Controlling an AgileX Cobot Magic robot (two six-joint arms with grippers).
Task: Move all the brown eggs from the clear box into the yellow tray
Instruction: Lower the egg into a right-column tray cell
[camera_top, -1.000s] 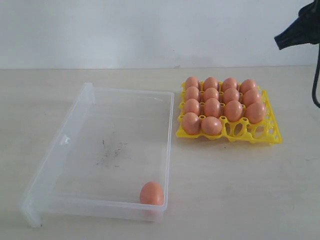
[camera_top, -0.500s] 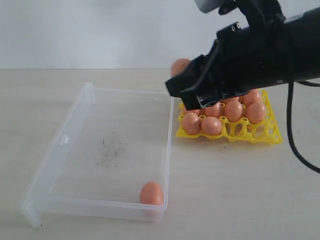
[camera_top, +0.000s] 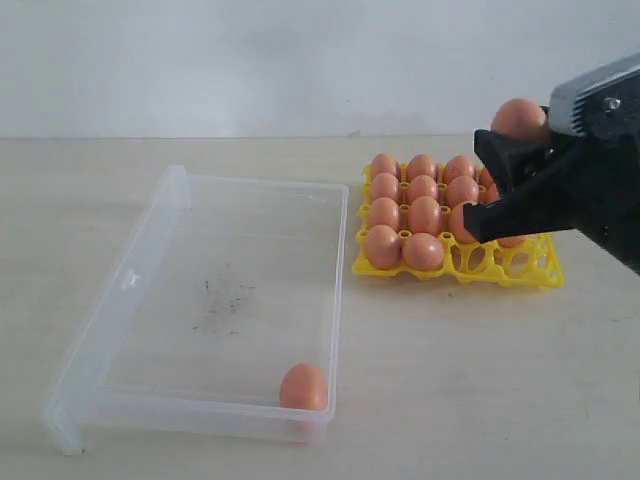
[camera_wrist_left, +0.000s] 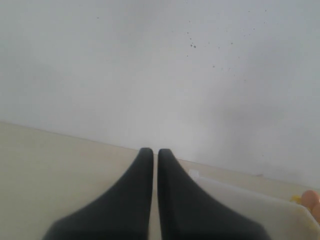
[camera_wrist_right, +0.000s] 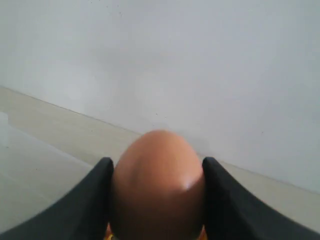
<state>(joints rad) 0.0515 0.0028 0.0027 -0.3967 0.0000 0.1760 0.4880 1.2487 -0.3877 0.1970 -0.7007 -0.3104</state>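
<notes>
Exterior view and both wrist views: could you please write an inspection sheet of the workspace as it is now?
Surface: beige table.
Job's things: clear box holds one brown egg in its near corner; yellow tray mostly filled, two front cups empty.
Clutter: dark specks on box floor.
Grippers: right gripper shut on a held egg, in the air by the tray; left gripper shut, empty.
Cables: nothing seen.
Surroundings: plain white wall.

My right gripper (camera_top: 500, 150) grips an egg (camera_top: 520, 114) over the nearly full tray (camera_top: 540, 277)'s right side; I see another egg (camera_top: 303, 387) in the box (camera_top: 160, 230)'s near right corner.
</notes>
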